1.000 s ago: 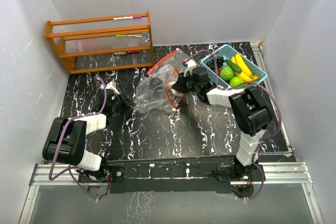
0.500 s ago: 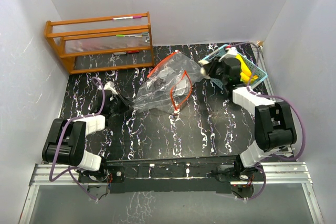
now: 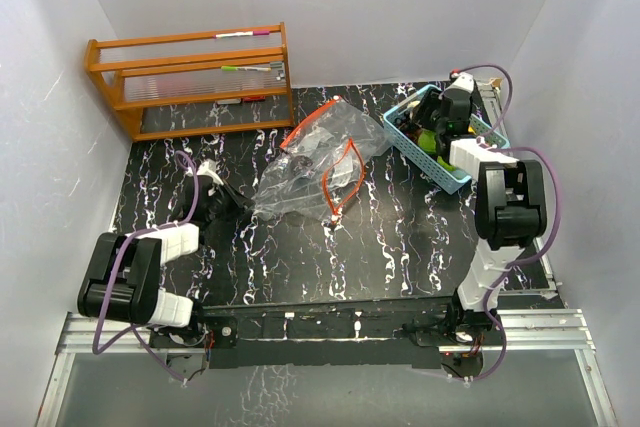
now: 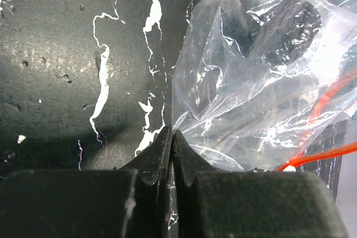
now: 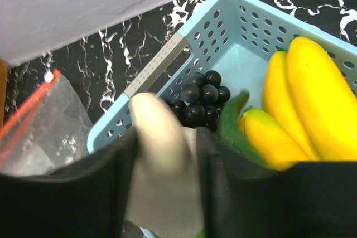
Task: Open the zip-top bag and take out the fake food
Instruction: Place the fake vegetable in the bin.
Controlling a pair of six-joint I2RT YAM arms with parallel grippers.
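Unloading step: judged to be a drop-off, with a pale, blurred piece between the fingers of the right gripper [image 5: 163, 154] over the light-blue basket [image 3: 408, 138]; landmark for all places below is this basket.
Table [image 3: 400, 247]: black marbled top, basket at its far right corner.
Zip-top bag [image 3: 310, 162]: lies crumpled just left of the basket, its red-edged mouth gaping; dark shapes show inside, too unclear to name.
Left gripper [image 4: 170, 154]: well left of the basket, jaws pressed together on the bag's near corner, pinning it.
Right gripper jaws: part-way apart around the pale piece; whether gripping or releasing, I cannot tell.
Fake food in basket: yellow bananas [image 5: 312, 98], a green piece [image 5: 228, 124], dark grape cluster [image 5: 202, 101].
Next move calls for: letting the piece fall clear inside the rim, then reaching back into the bag's mouth.
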